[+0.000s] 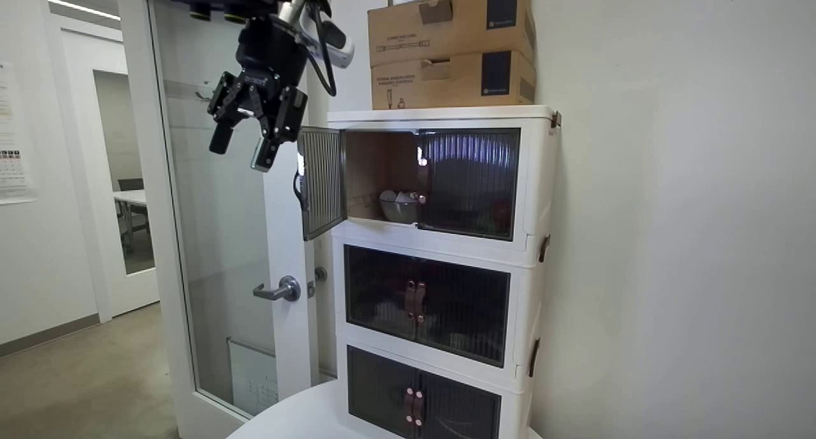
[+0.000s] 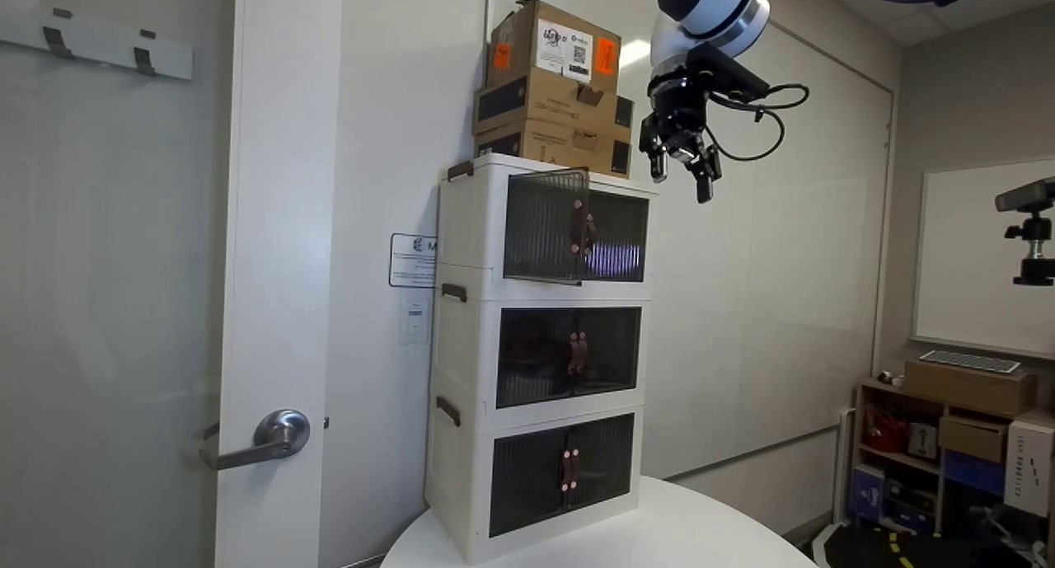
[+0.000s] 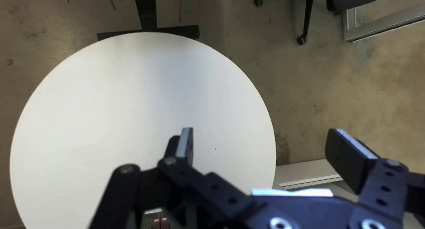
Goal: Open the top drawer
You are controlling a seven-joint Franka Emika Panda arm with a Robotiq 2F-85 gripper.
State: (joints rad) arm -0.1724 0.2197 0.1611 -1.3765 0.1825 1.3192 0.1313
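Observation:
The top drawer [image 1: 535, 178] is the uppermost white-framed compartment in both exterior views, with two smoky ribbed doors. One door panel [image 1: 323, 181] stands swung outward, baring a brown interior with a bowl [image 1: 400, 209] of small items. Its neighbouring door panel [image 1: 472, 184] is closed, its handle side at the middle. My gripper [image 1: 241, 151] hangs apart from the doors, roughly level with the compartment's upper part. In an exterior view the gripper [image 2: 682, 179] appears beside the cabinet's top corner. Nothing sits between its spread fingers [image 3: 186, 142] in the wrist view.
Two lower compartments [image 2: 569, 358] with closed doors stack beneath, on a round white table [image 3: 99, 122]. Cardboard boxes [image 1: 449, 37] sit on the cabinet top. A glass door with a lever handle [image 1: 280, 289] stands close by. A chair [image 3: 308, 13] is on the floor beyond the table.

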